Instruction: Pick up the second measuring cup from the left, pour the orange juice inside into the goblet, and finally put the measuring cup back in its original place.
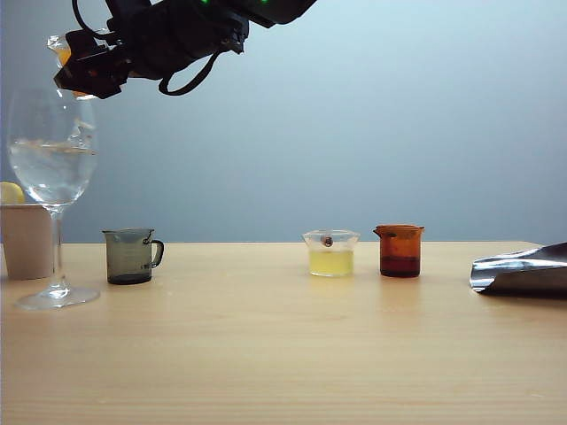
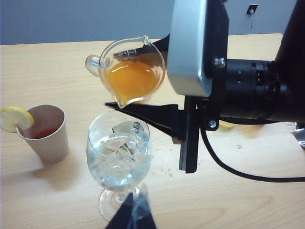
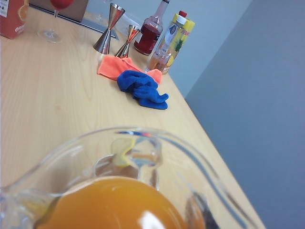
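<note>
Cup (image 2: 131, 71) of orange juice (image 2: 132, 78) tilted above the goblet (image 2: 119, 160), lip over the bowl, clamped in my right gripper (image 2: 143, 76). Left gripper (image 2: 132, 217) sits low by the goblet's foot; whether those jaws are apart I cannot tell.

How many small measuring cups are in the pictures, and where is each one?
4. The grey cup stands right of the goblet; the pale yellow cup and dark red-brown cup stand mid-table; the right gripper holds the second measuring cup over the goblet.
</note>
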